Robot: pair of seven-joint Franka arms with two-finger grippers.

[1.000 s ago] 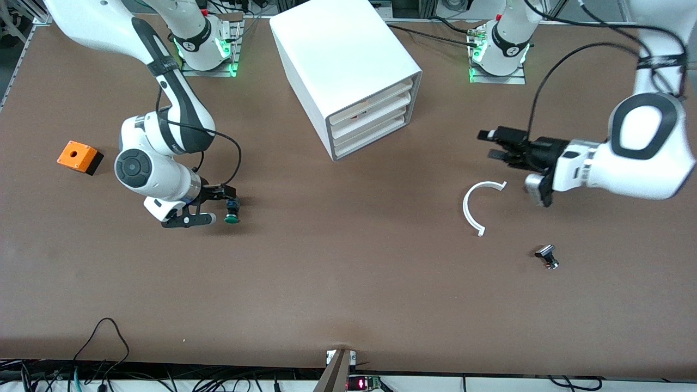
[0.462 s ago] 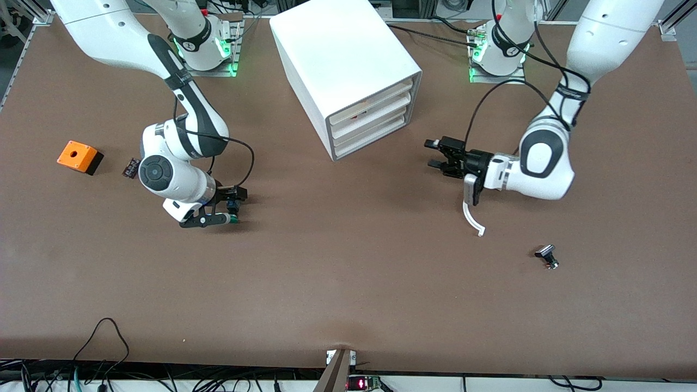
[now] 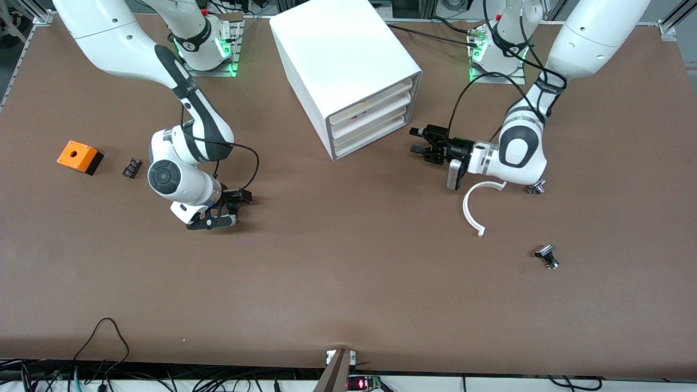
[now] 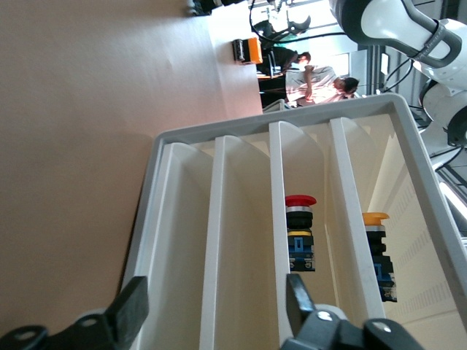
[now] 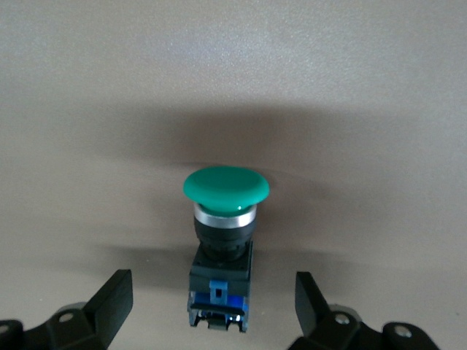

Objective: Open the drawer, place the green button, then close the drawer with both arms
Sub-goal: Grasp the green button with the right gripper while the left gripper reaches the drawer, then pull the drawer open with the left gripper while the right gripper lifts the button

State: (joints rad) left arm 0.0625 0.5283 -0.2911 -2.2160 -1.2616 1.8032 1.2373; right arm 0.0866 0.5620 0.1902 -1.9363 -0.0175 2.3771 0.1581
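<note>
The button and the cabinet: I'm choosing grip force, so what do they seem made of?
The button: likely smooth plastic, a glossy green cap with a soft highlight, above a shiny metallic-looking ring. The cabinet: probably matte white plastic, thin moulded tray walls showing in the left wrist view.

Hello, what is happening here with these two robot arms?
The right gripper is low over the table with the green button between its open fingers, not yet gripped. The left gripper is open in front of the white cabinet, facing its drawers; the lowest drawer looks closed. An orange box and a white curved strip lie on the table.
</note>
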